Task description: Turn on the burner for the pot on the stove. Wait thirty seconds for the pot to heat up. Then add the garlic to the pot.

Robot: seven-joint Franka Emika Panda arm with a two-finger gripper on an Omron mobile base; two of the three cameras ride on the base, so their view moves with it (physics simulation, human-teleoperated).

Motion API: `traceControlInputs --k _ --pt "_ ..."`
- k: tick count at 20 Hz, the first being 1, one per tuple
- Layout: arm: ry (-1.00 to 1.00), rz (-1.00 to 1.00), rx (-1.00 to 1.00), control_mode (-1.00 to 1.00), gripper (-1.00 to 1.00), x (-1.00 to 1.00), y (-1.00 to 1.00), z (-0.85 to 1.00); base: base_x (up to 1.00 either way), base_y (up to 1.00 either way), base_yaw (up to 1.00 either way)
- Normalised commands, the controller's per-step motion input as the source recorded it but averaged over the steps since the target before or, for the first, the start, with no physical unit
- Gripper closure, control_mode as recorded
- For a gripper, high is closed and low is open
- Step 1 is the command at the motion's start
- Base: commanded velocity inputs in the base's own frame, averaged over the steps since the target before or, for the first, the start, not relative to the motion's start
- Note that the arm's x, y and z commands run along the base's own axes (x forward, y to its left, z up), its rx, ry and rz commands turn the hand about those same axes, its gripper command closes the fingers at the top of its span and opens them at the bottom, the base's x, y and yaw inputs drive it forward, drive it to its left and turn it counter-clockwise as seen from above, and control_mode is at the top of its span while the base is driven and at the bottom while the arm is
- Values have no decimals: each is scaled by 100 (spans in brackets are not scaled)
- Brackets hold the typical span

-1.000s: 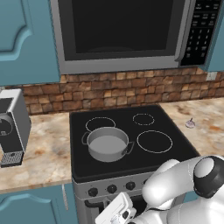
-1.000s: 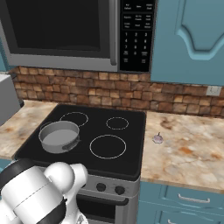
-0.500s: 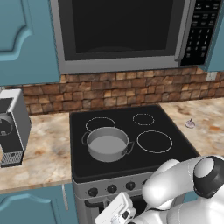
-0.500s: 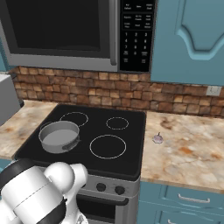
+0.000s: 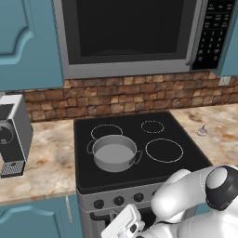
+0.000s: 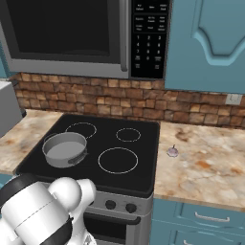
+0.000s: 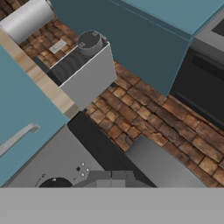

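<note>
Centre left of the stove (image 5: 186,160) — the pot (image 5: 114,153) on a ring; garlic (image 5: 202,131) at right on the counter (image 5: 223,135). Gripper (image 5: 122,226) at bottom edge — finger spread cannot be told.

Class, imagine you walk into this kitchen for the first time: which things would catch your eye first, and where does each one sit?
First, the wide, shallow grey metal pot on the near-left ring of the black glass-topped stove, with the big black-and-silver microwave hanging right above. Next, the tiny pale garlic bulb alone on the mottled stone counter right of the stove. The robot's white arm crowds the foreground, low before the knobs.
</note>
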Motion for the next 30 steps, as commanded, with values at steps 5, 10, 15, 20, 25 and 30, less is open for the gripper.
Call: traceControlInputs --k 5,10,15,20,25,30 --pt "2 0 3 -100 100 2 15 25 0 0 0" --pt "0 0 0 -100 100 -25 18 100 0 0 0" --pt "9 -1 -2 -100 100 -36 3 100 0 0 0" --pt "6 -4 -9 -100 100 -21 0 100 0 0 0" --pt "0 -12 -14 -100 100 -3 0 100 0 0 0" --pt "13 -10 -1 -100 100 0 -3 100 0 0 0"
